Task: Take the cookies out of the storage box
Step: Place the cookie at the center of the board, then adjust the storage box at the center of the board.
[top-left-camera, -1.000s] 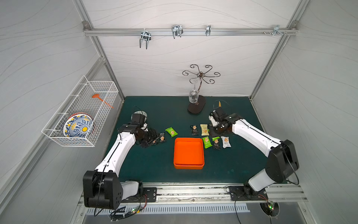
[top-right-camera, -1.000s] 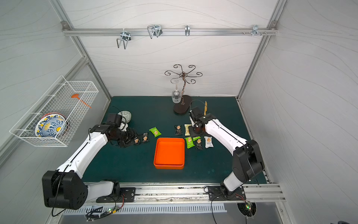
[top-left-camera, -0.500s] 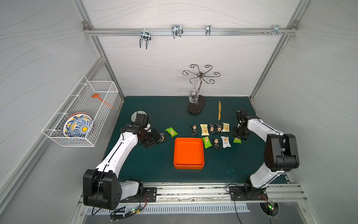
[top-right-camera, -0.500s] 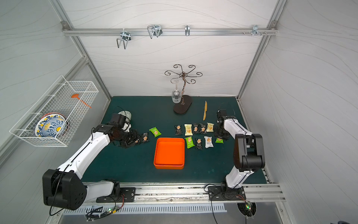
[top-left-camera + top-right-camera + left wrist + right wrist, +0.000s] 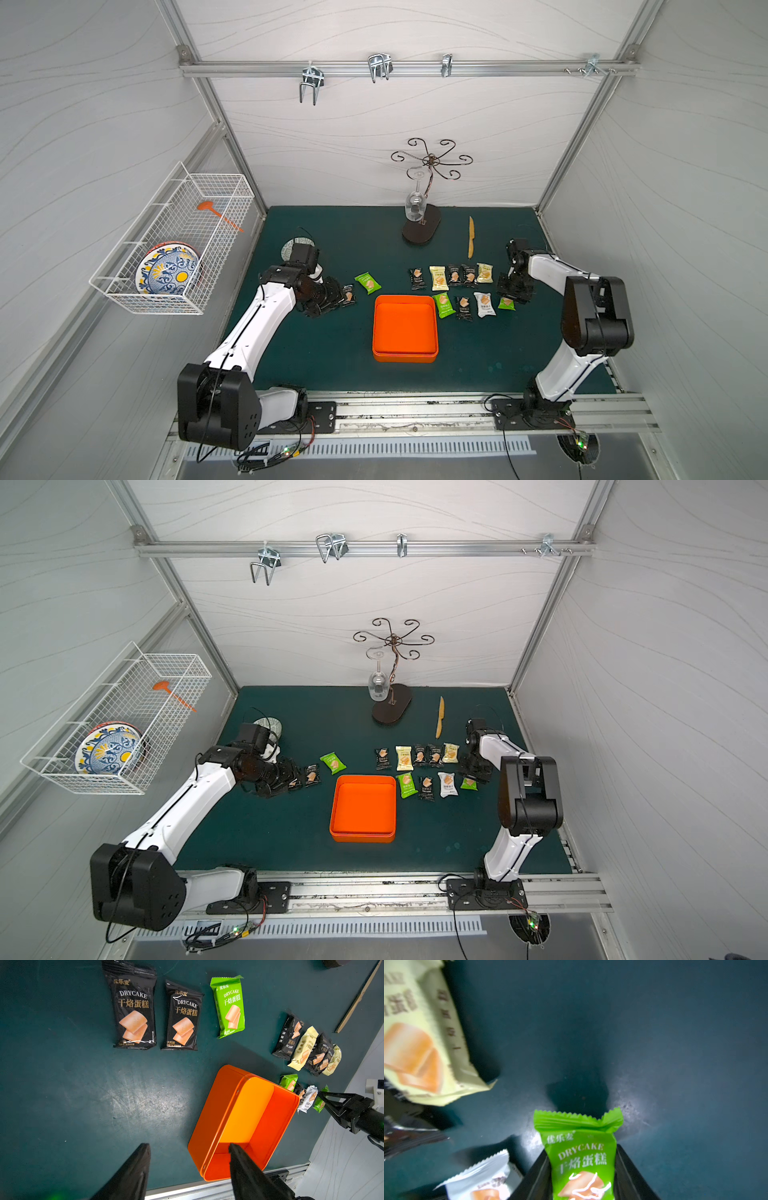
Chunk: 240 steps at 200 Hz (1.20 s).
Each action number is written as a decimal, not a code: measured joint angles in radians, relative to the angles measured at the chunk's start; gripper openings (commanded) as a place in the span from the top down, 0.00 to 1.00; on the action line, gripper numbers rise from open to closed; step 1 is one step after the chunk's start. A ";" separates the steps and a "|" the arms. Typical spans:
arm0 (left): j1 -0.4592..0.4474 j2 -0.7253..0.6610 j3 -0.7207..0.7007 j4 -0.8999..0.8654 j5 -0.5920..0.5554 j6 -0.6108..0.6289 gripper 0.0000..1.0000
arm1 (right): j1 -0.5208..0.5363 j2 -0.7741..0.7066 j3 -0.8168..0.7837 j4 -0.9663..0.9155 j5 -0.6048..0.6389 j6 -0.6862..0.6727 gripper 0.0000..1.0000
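While left fingers (image 5: pixel 133 1172) gape empty, right fingers (image 5: pixel 629 1180) flank the green packet (image 5: pixel 581 1157), grip unclear.

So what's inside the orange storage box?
Nothing: the storage box shows only bare orange floor in both top views. The cookies lie outside on the mat. Near wall hides a sliver.

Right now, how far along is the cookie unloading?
Done: storage box looks empty; eleven cookies lie on the mat. In hand: the twelfth, a green packet, sits between the jaws of the right tool at mat level; gripped or loose, can't tell. The left tool is open, empty. Left: probably just release and retract.
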 measured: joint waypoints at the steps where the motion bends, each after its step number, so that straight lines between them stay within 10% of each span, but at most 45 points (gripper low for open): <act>1: 0.000 0.000 0.000 0.000 0.000 0.000 0.36 | 0.000 0.000 0.000 0.000 -0.001 0.000 0.48; 79: 0.000 0.000 0.003 0.000 -0.012 0.013 0.36 | 0.047 -0.093 -0.005 -0.019 -0.022 -0.024 0.27; 148: 0.026 -0.001 0.003 0.025 0.000 -0.006 0.35 | 0.612 -0.336 0.055 -0.079 -0.111 -0.017 0.68; 189: 0.078 -0.024 0.003 0.030 0.011 -0.009 0.35 | 0.918 -0.264 0.070 -0.078 -0.179 0.017 0.63; 240: 0.091 -0.065 0.002 0.027 0.010 -0.008 0.35 | 0.975 -0.050 0.096 -0.089 -0.277 0.063 0.64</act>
